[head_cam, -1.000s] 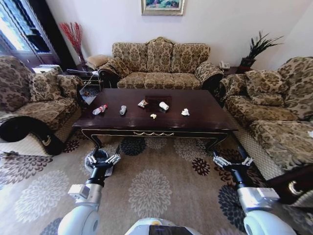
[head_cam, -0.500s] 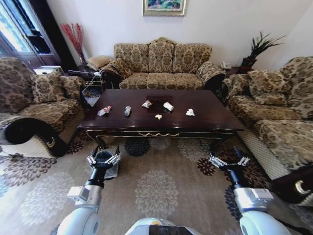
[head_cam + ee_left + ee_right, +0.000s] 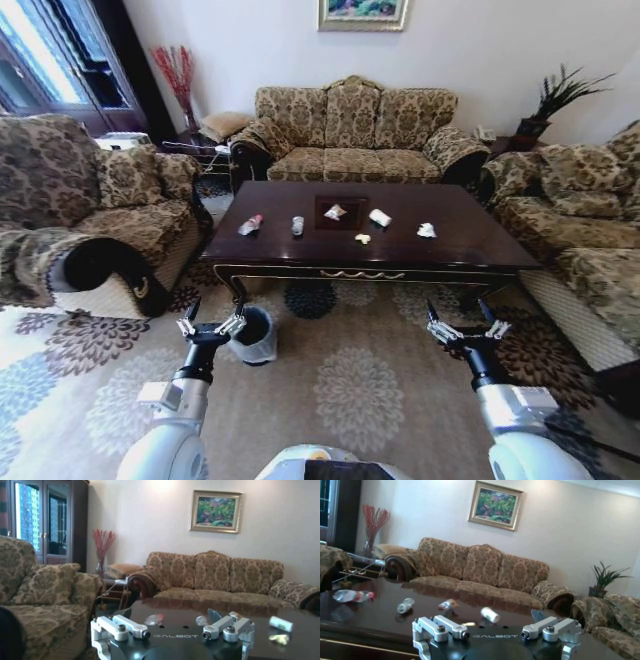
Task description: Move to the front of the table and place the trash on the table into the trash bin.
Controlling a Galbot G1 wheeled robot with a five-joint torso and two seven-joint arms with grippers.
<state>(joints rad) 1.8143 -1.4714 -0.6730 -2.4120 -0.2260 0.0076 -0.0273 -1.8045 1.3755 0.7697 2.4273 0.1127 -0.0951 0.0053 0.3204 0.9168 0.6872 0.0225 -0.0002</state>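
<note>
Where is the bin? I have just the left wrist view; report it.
Observer: The bin stands on the carpet by the table's front left corner, close beside the left pincer.
Operator: Give me the right pincer.
Observer: The right pincer is open, over the carpet in front of the table's right end.
Operator: Name any trash past the cup.
Observer: A tissue lies to the right of the cup, apart from it.
</note>
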